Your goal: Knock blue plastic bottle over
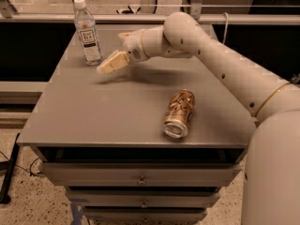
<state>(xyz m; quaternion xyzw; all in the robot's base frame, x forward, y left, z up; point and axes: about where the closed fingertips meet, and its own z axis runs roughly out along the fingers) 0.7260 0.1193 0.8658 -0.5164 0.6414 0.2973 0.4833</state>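
The bottle (88,34) is stood upright at the far-left corner of the table (93,116). The hand (101,70) is hung just to its right, low by the base, not touching. Tan fingers are spread open, nothing held. Bottle's slim clear plastic, white cap, white label; contents can't be told. A brown patterned can (178,114) is laid on its side front-right. Table's flat grey, drawers (140,176) underneath.

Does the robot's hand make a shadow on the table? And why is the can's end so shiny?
Camera view: yes, the gripper, hovering just right of the upright clear plastic bottle, throws a soft dark shadow onto the grey table beneath it. Camera view: the lying can has a metal end that catches the light and gleams.
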